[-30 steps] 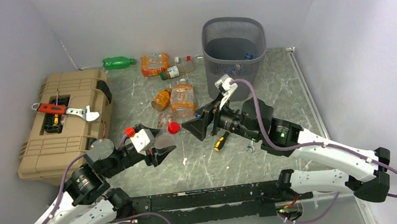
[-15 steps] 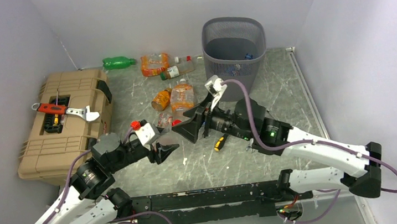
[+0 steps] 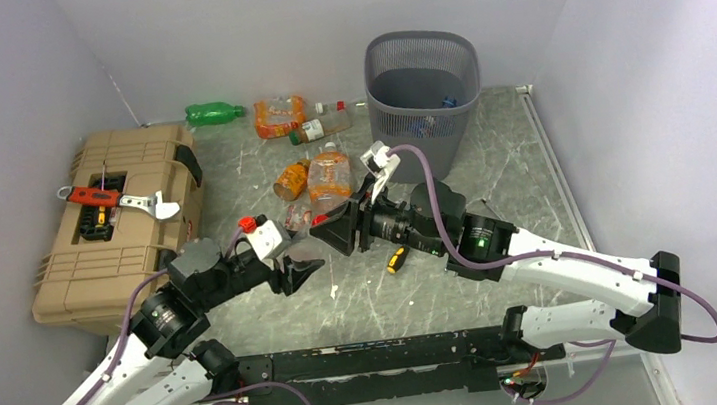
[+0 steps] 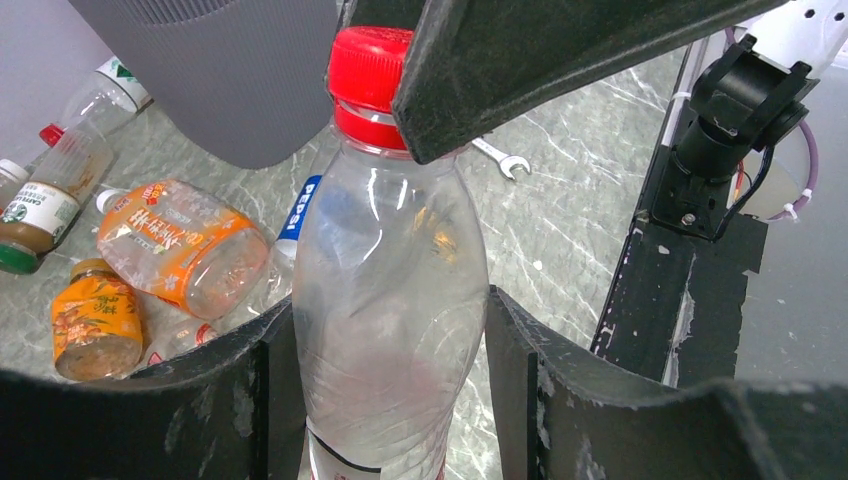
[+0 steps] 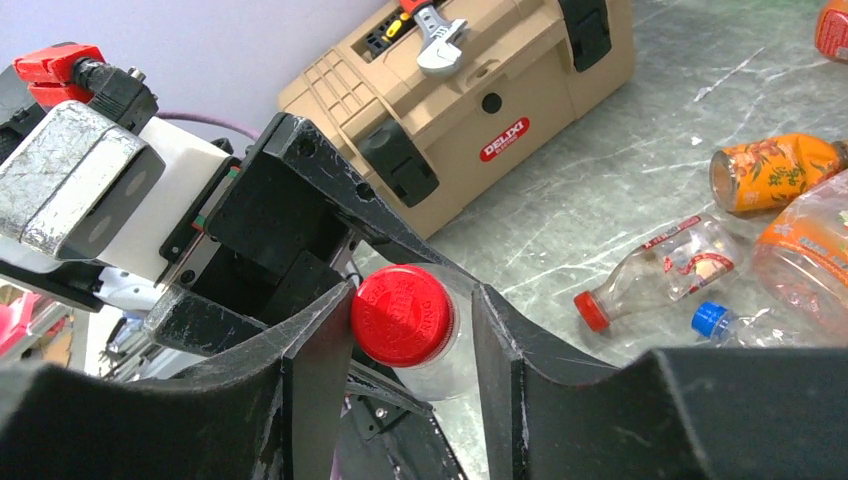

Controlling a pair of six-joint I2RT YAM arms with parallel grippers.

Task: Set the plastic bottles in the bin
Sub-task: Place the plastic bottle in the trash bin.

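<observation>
Pale lilac-white walls (image 3: 246, 33) left, far and right, scuffed grey-green marbled tabletop (image 3: 519, 145), even diffuse light, soft shadows

Arms angled inward; left pincer (image 3: 303, 267) clamped; right pincer (image 3: 323, 229) facing it, parted.

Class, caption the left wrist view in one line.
Left gripper grips a clear red-capped bottle, the right gripper at its cap.
</observation>
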